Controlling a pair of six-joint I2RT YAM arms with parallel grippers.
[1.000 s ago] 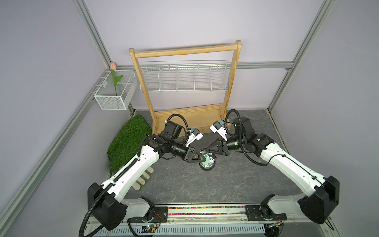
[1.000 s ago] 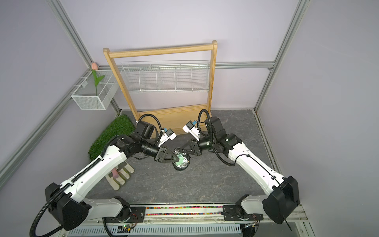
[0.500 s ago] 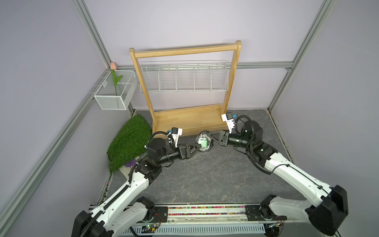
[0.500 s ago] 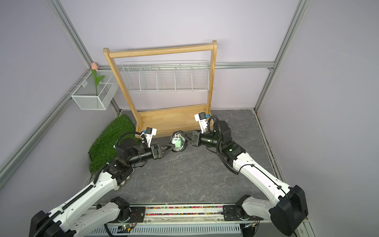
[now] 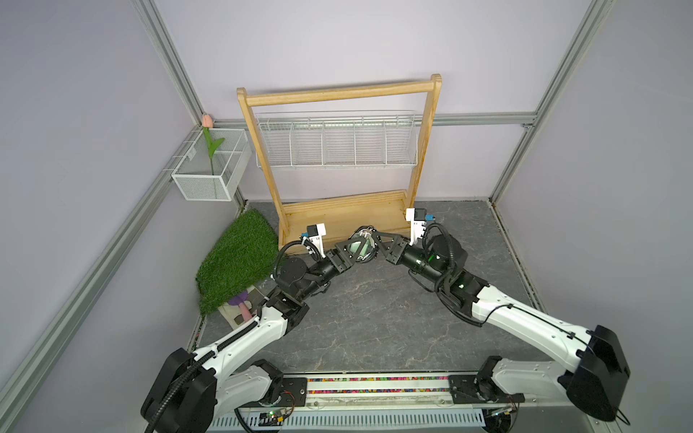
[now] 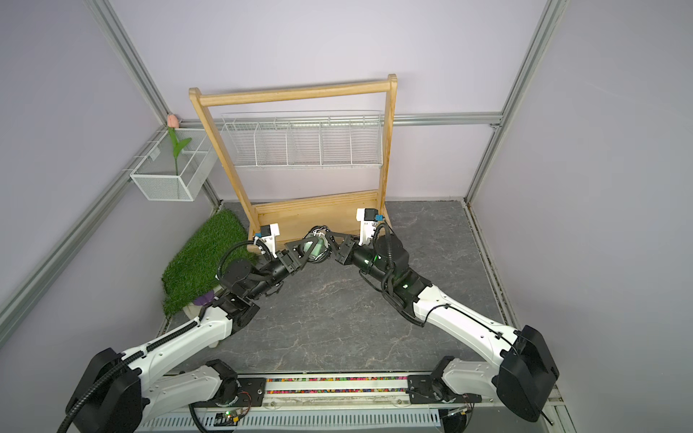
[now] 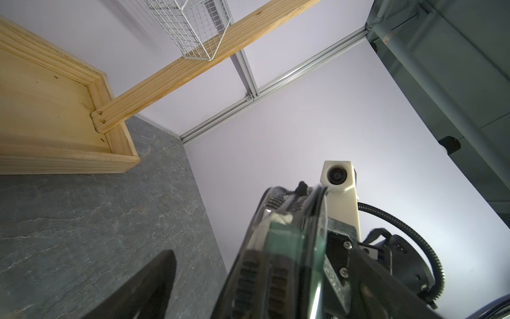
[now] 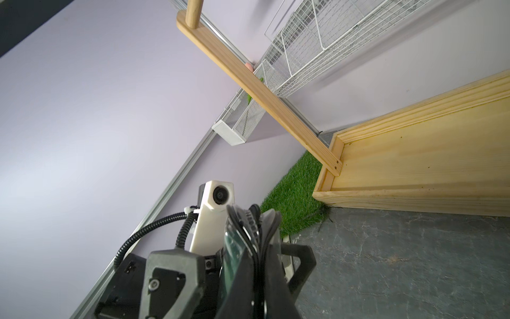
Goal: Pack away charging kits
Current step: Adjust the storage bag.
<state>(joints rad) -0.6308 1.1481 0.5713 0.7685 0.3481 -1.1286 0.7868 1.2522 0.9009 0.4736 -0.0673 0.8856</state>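
A clear oval pouch [image 5: 363, 247] [image 6: 318, 245] with a black rim hangs above the table, just in front of the wooden tray. Through its wall show the mint-green charger block [image 5: 356, 248] [image 7: 287, 243] and white cable strands [image 5: 363, 235]. My right gripper [image 5: 375, 241] [image 8: 259, 276] is shut on the pouch's rim [image 8: 242, 234]. From the other side, my left gripper [image 5: 355, 252] [image 7: 262, 276] stands open. One of its fingers [image 8: 171, 265] is on each side of the pouch [image 7: 276, 262].
A wooden rack with a low tray [image 5: 337, 217] and a white wire basket [image 5: 337, 146] stands right behind the pouch. An artificial grass mat [image 5: 236, 262] lies at the left, with small items [image 5: 240, 300] at its near edge. A mesh box with a tulip [image 5: 210, 168] hangs on the left wall.
The right arm carried the pouch from mid-table toward the wooden tray. The left gripper let go, drew back and opened, then came up again with its fingers around the pouch.
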